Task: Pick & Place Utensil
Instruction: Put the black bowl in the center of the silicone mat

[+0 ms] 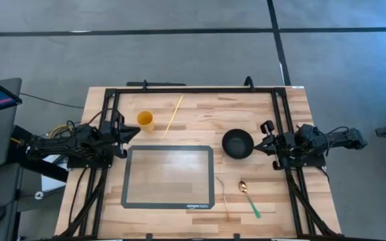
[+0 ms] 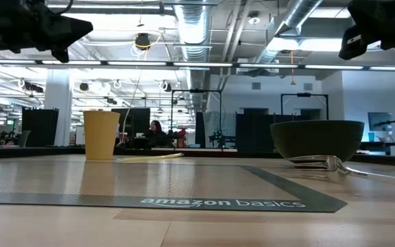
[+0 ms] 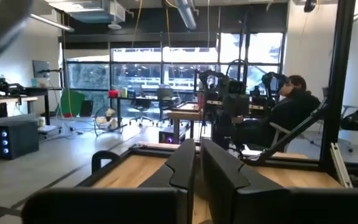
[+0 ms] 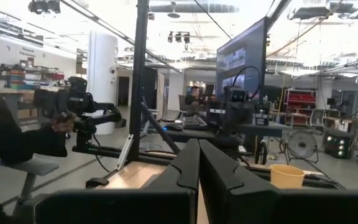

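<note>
Desk (image 1: pixel 287 201), pale wood planks, with both arms parked at its sides; nothing is in hand yet.

Left gripper (image 1: pixel 127 136): fingers pressed together, seen close-set in its wrist view, raised off the desk. Just beside it sits a yellow cup (image 1: pixel 145 120), smooth, upright and cylindrical. A thin pale stick (image 1: pixel 173 116) lies slanted a little beyond the cup.

Right gripper (image 1: pixel 265 142): fingers pressed together, raised, just beside a dark round bowl (image 1: pixel 237 144) with a matte look.

Mat (image 1: pixel 169 177): grey, dark-bordered, rectangular, finely textured, lying between the two grippers.

Utensils, nearest my right gripper, toward the desk's front edge: a spoon (image 1: pixel 249 197) with a metal bowl and green handle, and a slim metal fork (image 1: pixel 223 195) beside it.

I judge both light, stiff and slippery where metal. I would take the spoon mid-handle, across its narrow width; it lies flat, so the fingers must spread and come down nearly onto the wood.
</note>
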